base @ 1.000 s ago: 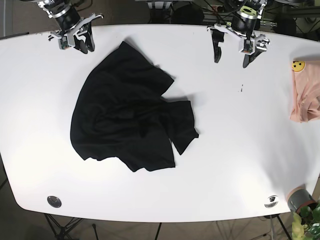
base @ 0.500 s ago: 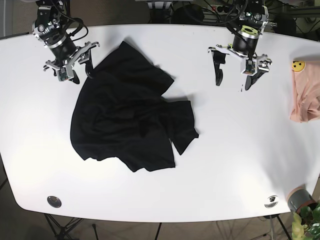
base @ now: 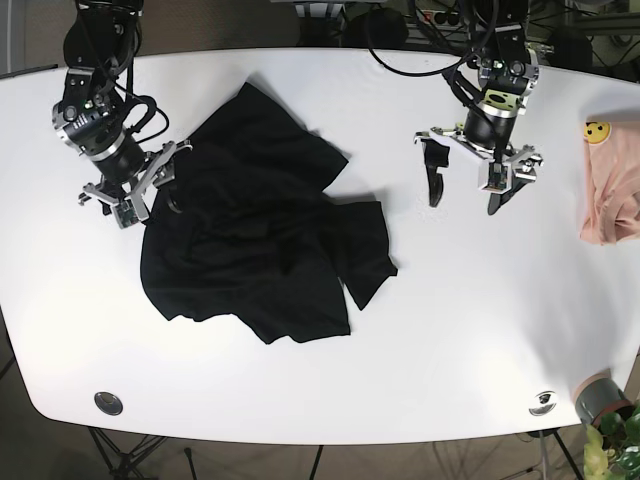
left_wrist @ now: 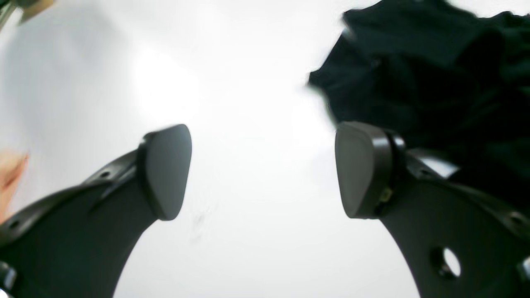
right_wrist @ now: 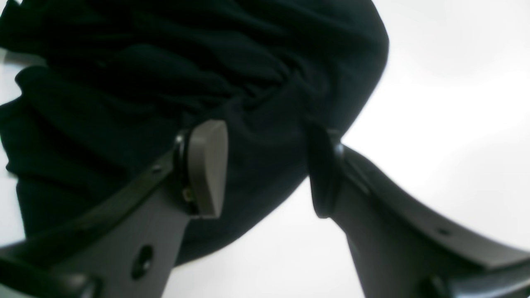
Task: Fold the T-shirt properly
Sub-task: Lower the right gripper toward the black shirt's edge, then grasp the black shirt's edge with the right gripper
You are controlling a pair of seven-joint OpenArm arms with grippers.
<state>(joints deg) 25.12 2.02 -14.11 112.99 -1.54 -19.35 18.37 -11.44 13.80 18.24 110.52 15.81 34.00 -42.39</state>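
shirt (base: pixel 258 235) crumpled, table (base: pixel 470 330) left-centre | right gripper (base: pixel 138 195) agape over its left edge, probably to pinch | left gripper (base: pixel 462 178) agape, empty, over bare table right

A lab: white table (base: pixel 300 400) on tripod stands (base: pixel 120 455), cables (base: pixel 400 25) behind.

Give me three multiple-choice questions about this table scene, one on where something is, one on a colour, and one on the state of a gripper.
1. Where is the pink garment?
A. at the table's right edge
B. under the black T-shirt
C. in the left gripper

2. What colour is the crumpled T-shirt?
A. white
B. black
C. pink

3. How is the right gripper?
A. shut on the shirt
B. open, over the shirt's edge
C. out of view

Answers:
1 A, it lies at the right edge in the base view.
2 B, plainly black.
3 B, its jaws stand apart with cloth behind them.
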